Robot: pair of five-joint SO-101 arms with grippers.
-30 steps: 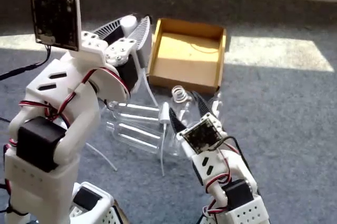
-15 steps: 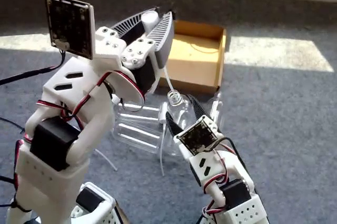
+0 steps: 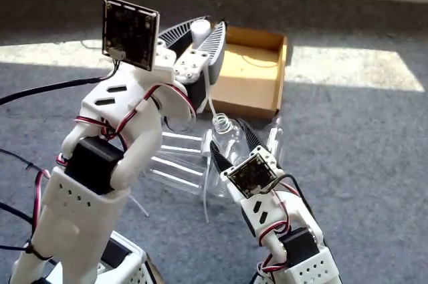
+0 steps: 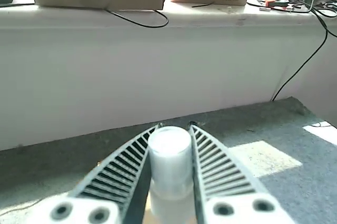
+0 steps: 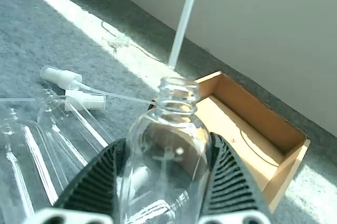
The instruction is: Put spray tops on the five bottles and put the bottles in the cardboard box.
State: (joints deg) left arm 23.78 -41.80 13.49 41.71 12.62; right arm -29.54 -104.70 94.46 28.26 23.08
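My left claw (image 4: 175, 128) is clenched on a spray top (image 3: 200, 29) held high. Its tube hangs just above the open neck of the bottle (image 5: 168, 113) that my right claw (image 3: 229, 138) grips upright. Spare bottles (image 3: 175, 160) lie on the grey carpet (image 3: 361, 164) between the arms, and there is open carpet outside my right arm. The cardboard box (image 3: 234, 105) sits just beyond, bare cardboard showing inside.
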